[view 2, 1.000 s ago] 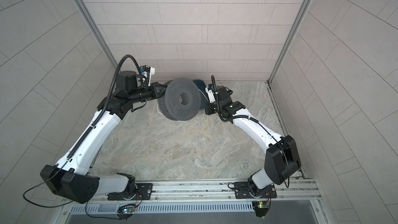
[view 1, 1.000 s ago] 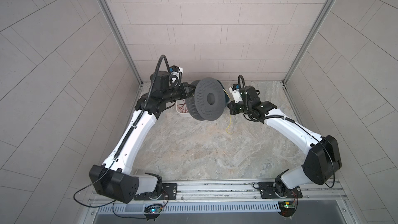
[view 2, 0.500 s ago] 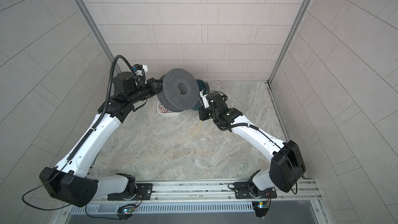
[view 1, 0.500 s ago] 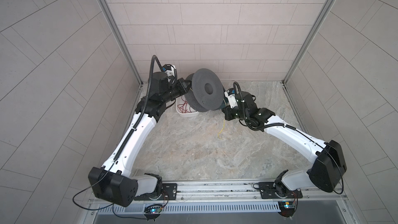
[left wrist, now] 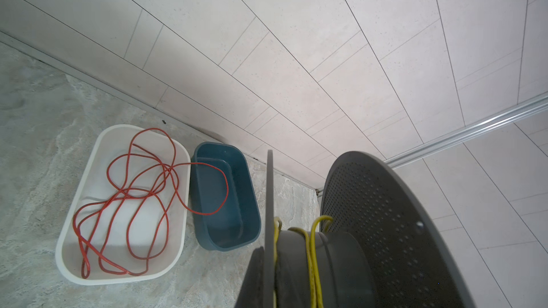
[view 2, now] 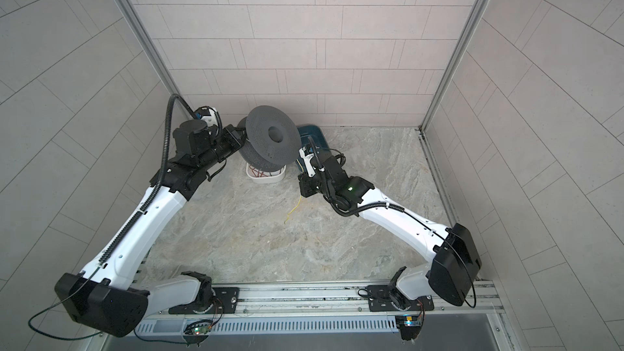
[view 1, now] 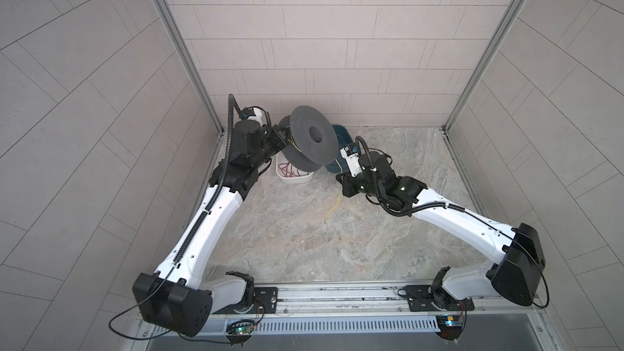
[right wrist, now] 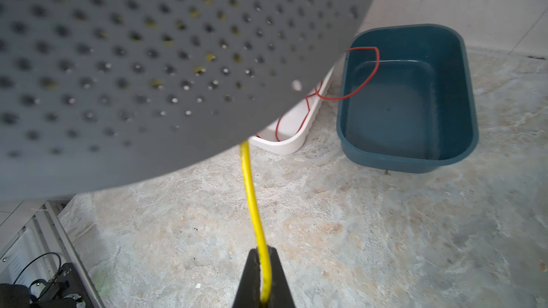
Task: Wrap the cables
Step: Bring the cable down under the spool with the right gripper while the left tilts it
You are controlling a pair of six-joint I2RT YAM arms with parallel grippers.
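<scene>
Left tool [view 1: 282, 139]: clenched on the spool [view 1: 312, 136], at the flange on its own side. The grip itself is mostly hidden behind that flange. The spool hangs clear of the desk [view 1: 337, 248], tilted, near the back wall. My reading of why: held aloft, both flanges are free and wire can pass round the hub without fouling the desk.

Right tool [right wrist: 262, 281]: clenched on the cable [right wrist: 250, 197], pinching it just below the spool's lower edge. From the pinch the cable runs almost straight up and vanishes behind the far flange. Judgement: the pinch sits close to the spool to steer the lay and hold some tension.

Cable, where:
- a few turns on the hub, between the flanges (left wrist view)
- one span down to the right tool
- a short tail past the tool, trailing toward the desk in both top views; cannot tell if its end rests there

Cable, look:
- bright yellow, very thin, smooth, limp
- the tail has a kink
- turns on the hub sit loose and uneven, with some loops standing off it

Only a short tail seems left to wind.

Also present: red wire [left wrist: 142, 191] tangled in the white tray [left wrist: 118, 280], with one loop over into the blue tub [right wrist: 415, 119] just beside it. Neither tool touches these.
</scene>
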